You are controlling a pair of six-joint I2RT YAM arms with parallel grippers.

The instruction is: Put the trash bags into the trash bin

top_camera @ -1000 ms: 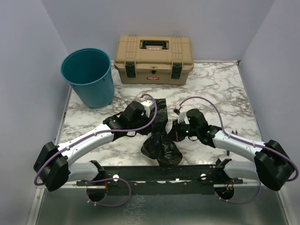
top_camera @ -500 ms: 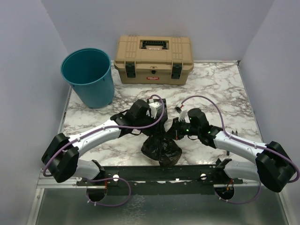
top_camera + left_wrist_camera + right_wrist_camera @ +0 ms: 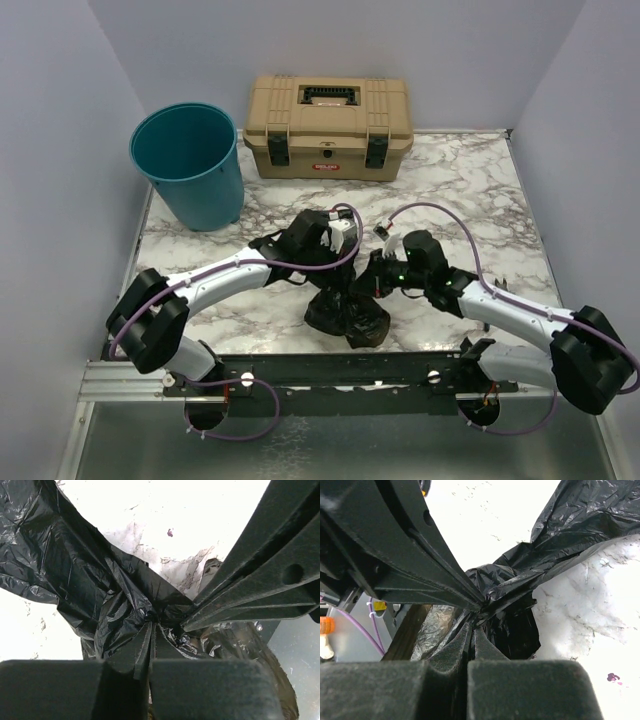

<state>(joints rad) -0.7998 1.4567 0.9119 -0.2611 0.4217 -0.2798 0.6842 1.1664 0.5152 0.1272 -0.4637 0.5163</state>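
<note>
Though bunched low on the marble table [image 3: 470,190], the black trash bag [image 3: 345,310] is clamped at one gather by the left gripper [image 3: 150,621] and the right gripper [image 3: 474,622], their tips nearly meeting. The teal trash bin [image 3: 205,195] stands well apart, rear left. Risk: the thin film could tear or slip free if the arms pull unevenly when lifting.

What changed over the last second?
The left gripper swung right to meet the right gripper, and its jaws now pinch the trash bag beside the right's. The right gripper stayed clamped on the bag; trash bin and toolbox unmoved.
</note>
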